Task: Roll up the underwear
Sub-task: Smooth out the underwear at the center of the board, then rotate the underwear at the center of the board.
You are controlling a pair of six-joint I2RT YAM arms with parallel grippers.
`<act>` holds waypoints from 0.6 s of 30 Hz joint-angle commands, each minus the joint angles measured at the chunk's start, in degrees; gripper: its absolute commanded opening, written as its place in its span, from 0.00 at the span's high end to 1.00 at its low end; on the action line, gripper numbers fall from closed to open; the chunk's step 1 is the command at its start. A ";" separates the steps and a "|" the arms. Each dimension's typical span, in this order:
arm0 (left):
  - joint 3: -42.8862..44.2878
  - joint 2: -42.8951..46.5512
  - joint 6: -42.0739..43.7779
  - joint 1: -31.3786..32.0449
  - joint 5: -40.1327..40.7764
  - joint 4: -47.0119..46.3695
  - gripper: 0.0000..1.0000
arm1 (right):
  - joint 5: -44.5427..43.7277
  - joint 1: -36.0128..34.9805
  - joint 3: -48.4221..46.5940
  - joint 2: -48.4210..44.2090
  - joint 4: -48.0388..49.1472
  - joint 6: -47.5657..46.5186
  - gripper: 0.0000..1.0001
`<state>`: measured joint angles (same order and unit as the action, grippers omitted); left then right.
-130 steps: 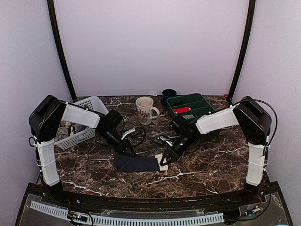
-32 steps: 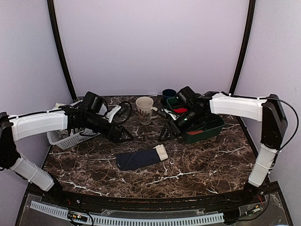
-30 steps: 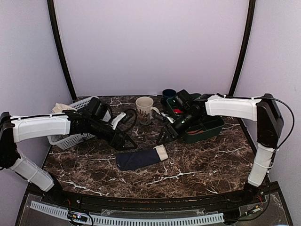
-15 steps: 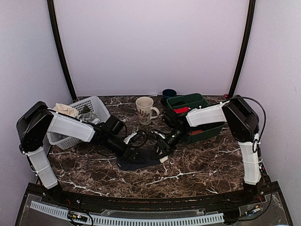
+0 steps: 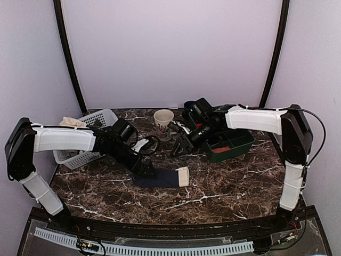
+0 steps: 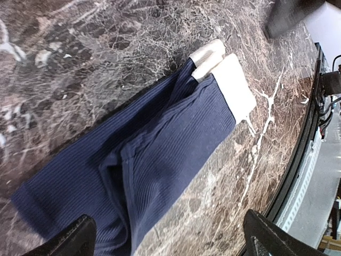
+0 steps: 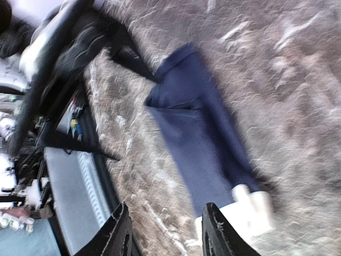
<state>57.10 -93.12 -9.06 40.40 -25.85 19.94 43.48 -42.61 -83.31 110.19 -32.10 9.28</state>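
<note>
The underwear point(image 5: 160, 178), dark navy with a cream waistband point(image 5: 183, 176) at its right end, lies folded into a long strip on the marble table. My left gripper point(image 5: 147, 171) is low at its left end, open wide. In the left wrist view the cloth point(image 6: 160, 154) lies diagonally across the frame, and the left gripper point(image 6: 170, 242) spans its near edge with nothing pinched. My right gripper point(image 5: 177, 149) hovers above and behind the waistband, partly open, closing and empty. The right wrist view shows the underwear point(image 7: 208, 138) blurred below the right gripper point(image 7: 165, 234).
A white basket point(image 5: 88, 136) with cloth in it stands at the back left. A cream mug point(image 5: 162, 118) stands at the back middle. A green bin point(image 5: 234, 143) sits at the back right under the right arm. The table's front edge point(image 5: 160, 224) is near.
Both grippers came down to the underwear half a second ago. The right arm has since lifted up and back toward the bin. The left stays low at the cloth's left end.
</note>
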 commanded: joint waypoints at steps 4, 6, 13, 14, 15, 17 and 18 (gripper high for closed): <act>-3.40 7.03 -2.46 3.26 5.53 9.75 0.01 | -12.72 1.39 -10.90 8.85 -10.66 -5.47 0.62; -6.89 9.43 -6.01 4.08 4.29 8.07 0.01 | -14.15 1.39 -11.81 10.26 -11.30 -5.93 0.64; -13.21 11.82 -12.70 5.30 2.63 3.49 0.01 | -15.88 0.64 -11.82 13.71 -12.45 -7.58 0.72; -13.13 11.03 -12.34 5.30 3.14 3.49 0.01 | -15.89 0.23 -11.38 14.01 -12.58 -7.87 0.73; -12.95 10.05 -11.89 5.30 3.82 3.36 0.01 | -15.89 -0.21 -10.77 14.15 -12.63 -8.15 0.74; -12.79 8.20 -11.40 5.22 4.69 1.79 0.01 | -15.97 -0.91 -9.08 14.11 -12.73 -8.47 0.75; -12.48 7.10 -11.22 5.15 4.70 0.56 0.01 | -16.00 -1.18 -7.95 13.78 -12.50 -8.55 0.75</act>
<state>44.71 -83.29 -19.59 45.56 -22.17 24.23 28.29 -41.95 -93.65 123.83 -43.64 2.22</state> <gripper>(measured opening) 0.991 0.254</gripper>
